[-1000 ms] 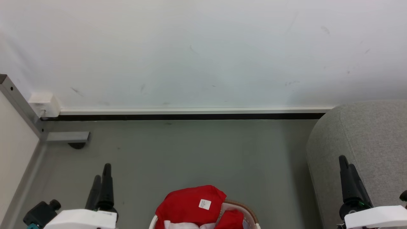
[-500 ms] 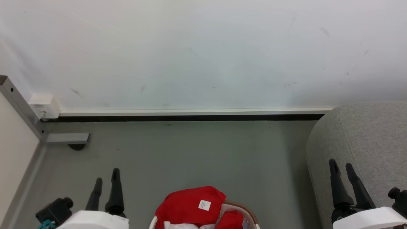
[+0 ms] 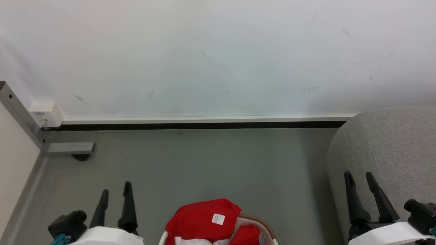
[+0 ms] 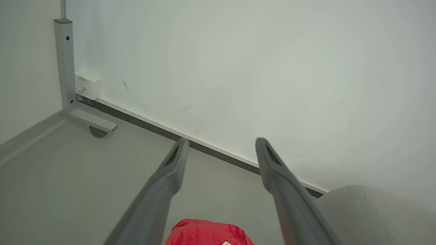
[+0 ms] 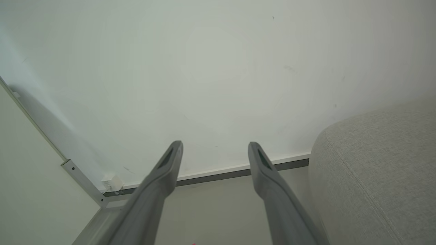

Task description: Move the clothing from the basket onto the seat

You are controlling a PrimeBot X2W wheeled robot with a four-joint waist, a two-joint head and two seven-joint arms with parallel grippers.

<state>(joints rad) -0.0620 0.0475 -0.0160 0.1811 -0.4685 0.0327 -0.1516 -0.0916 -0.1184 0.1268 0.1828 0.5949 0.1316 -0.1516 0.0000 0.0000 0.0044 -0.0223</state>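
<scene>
The red jersey point(image 3: 201, 217) with its small white tag lies heaped in the white basket point(image 3: 264, 231), whose brown rim shows at the head view's bottom edge. A bit of pale cloth lies under it. My left gripper point(image 3: 115, 189) hangs open left of the basket, above the floor, nothing between its fingers. My right gripper point(image 3: 359, 178) is open too, in front of the grey seat point(image 3: 391, 149) at the right. In the left wrist view the open left gripper point(image 4: 221, 144) points at the wall, with the jersey point(image 4: 204, 233) below and the seat point(image 4: 368, 211) lower right. The right wrist view has the right gripper point(image 5: 214, 147) beside the seat point(image 5: 374, 170).
A white wall with a dark baseboard point(image 3: 204, 125) runs across the back. A grey metal post with a foot point(image 3: 69, 148) and a white wall box point(image 3: 44, 110) stand in the left corner beside a pale panel. Grey floor point(image 3: 221, 163) lies between basket and wall.
Both grippers stayed open. The left gripper shifted right and lower in the head view; the right gripper shifted left.
</scene>
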